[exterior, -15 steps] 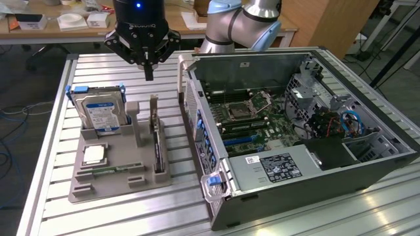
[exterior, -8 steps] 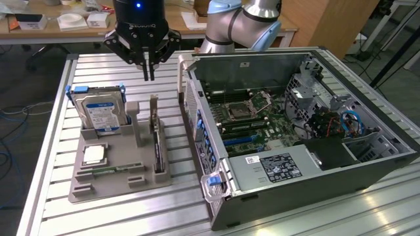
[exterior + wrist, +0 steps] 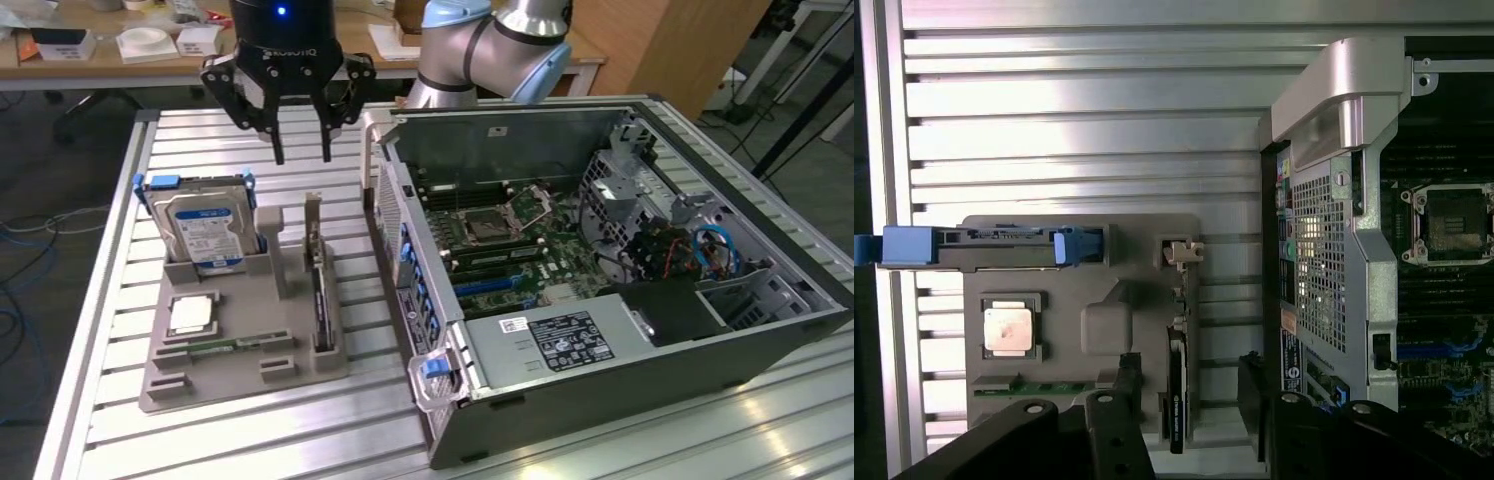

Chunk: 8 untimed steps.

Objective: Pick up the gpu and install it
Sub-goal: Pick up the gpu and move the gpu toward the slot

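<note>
- Two black fingers [image 3: 276,135] of the pincer [image 3: 302,157] stand wide apart with nothing between them; it hangs above the grey holder [image 3: 240,378], clear of everything in it
- Lower than the pincer and off to the exterior view's left of it, a silver hard drive [image 3: 200,228] with blue rails stands upright at the holder's far end
- On that same side, lower and nearer the camera than the pincer, a square processor chip [image 3: 191,314] lies flat in a recess, with a slim green memory stick [image 3: 220,345] just in front of it
- Almost straight beneath the pincer, the gpu [image 3: 322,305] stands on its long edge in a slot of the holder, untouched; in the wrist view its dark edge [image 3: 1176,400] lies between the two spread fingers [image 3: 1122,395]
- To the exterior view's right of the pincer and lower, an open computer case [image 3: 601,280] rests on the slatted counter [image 3: 200,445] just beside the holder, its motherboard exposed
</note>
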Each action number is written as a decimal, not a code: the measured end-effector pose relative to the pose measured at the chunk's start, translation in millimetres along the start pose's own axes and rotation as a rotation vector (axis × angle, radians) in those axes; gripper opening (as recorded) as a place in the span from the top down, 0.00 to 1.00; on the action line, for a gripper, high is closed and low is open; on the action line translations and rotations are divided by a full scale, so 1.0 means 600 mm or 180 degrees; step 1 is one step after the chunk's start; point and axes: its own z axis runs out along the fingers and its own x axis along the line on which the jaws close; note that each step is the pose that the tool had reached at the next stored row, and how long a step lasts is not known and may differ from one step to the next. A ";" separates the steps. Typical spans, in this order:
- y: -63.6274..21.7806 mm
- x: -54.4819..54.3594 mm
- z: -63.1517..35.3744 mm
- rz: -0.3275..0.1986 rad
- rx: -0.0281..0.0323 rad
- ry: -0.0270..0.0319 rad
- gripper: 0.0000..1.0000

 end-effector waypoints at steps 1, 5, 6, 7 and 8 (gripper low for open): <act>0.000 0.000 0.000 0.0000 0.0000 0.0000 0.53; 0.000 0.000 0.000 0.0000 0.0000 0.0000 0.47; 0.000 0.000 0.000 0.0000 0.0000 0.0000 0.47; 0.000 0.000 0.000 0.0000 0.0000 0.0000 0.47; 0.000 0.000 0.000 0.0000 0.0000 0.0000 0.47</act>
